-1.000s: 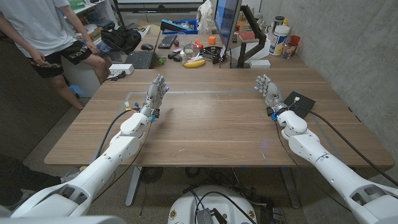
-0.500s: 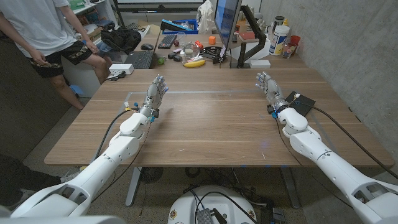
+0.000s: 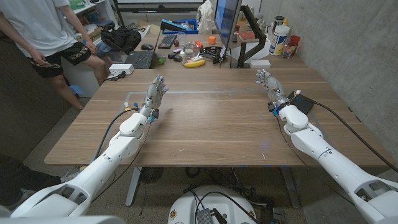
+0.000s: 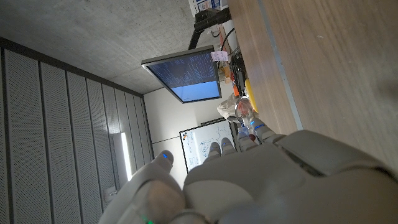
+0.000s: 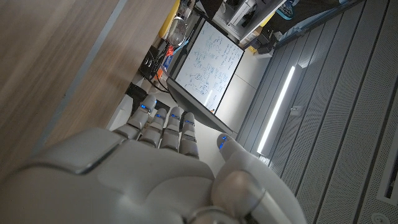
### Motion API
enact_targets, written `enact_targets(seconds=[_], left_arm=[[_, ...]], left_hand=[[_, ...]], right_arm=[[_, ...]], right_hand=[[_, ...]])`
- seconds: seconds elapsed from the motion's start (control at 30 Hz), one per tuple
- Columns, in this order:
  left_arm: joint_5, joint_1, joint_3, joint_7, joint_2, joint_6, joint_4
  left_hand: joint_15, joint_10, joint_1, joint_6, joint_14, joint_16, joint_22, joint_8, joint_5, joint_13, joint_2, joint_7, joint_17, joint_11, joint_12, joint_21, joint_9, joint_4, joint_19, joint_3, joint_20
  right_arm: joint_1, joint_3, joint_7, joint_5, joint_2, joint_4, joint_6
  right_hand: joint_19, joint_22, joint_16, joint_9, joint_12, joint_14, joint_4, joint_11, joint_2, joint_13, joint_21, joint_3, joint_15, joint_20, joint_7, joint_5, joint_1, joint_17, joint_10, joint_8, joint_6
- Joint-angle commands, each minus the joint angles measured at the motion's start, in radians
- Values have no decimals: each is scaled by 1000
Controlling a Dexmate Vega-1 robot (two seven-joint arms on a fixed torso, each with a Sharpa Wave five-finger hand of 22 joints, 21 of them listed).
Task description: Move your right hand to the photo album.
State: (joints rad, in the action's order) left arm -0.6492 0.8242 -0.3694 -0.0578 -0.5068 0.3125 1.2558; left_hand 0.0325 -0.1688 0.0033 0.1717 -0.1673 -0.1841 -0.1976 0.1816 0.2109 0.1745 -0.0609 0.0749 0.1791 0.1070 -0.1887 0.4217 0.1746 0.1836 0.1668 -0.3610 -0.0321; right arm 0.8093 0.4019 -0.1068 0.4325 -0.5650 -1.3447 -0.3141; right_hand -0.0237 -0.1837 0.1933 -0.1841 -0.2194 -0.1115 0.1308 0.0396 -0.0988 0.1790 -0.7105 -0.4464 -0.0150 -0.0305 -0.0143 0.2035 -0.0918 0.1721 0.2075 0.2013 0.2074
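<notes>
The photo album [image 3: 304, 102] is a flat black book on the right side of the wooden table [image 3: 211, 124], partly hidden behind my right wrist. My right hand [image 3: 270, 87] stands just to the album's left, fingers stretched toward the far edge, holding nothing. From the right wrist view the palm side of that hand [image 5: 155, 162] shows its fingers straight and close together. My left hand [image 3: 155, 94] is on the left half of the table, fingers extended and empty; its palm side shows in the left wrist view.
A black cable [image 3: 348, 127] runs from the album area along the table's right side. Beyond the far edge stand a monitor [image 3: 225, 25], a banana [image 3: 194, 63], a keyboard [image 3: 140, 59] and bottles [image 3: 281, 38]. A person [image 3: 43, 37] stands at the far left.
My right hand and forearm have shifted a little toward the far right, now covering more of the album. The left arm has stayed still.
</notes>
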Motion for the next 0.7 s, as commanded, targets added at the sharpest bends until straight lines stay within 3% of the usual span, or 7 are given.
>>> enact_targets(seconds=[0.03,0.7], left_arm=[[5,-6,-3,-3,1,4,-7],[9,-2,-4,3,0,7,-1]], left_hand=[[56,-18,2,61,-77,-4,-4,4,7,4,-80,1,5,3,-6,5,4,0,93,2,-85],[56,-17,3,60,-78,-4,-4,5,8,4,-81,1,5,4,-6,4,4,0,93,6,-84]], right_arm=[[-1,1,-45,-63,-20,-24,-6],[20,-16,-106,-143,-51,-79,-14]], right_hand=[[10,-3,11,-3,-9,-16,-6,0,-76,4,-5,-10,0,-72,1,2,-15,3,16,8,14],[23,-3,10,-4,-11,-27,-28,1,-87,5,-5,-34,-2,-72,8,-4,-53,6,35,6,34]])
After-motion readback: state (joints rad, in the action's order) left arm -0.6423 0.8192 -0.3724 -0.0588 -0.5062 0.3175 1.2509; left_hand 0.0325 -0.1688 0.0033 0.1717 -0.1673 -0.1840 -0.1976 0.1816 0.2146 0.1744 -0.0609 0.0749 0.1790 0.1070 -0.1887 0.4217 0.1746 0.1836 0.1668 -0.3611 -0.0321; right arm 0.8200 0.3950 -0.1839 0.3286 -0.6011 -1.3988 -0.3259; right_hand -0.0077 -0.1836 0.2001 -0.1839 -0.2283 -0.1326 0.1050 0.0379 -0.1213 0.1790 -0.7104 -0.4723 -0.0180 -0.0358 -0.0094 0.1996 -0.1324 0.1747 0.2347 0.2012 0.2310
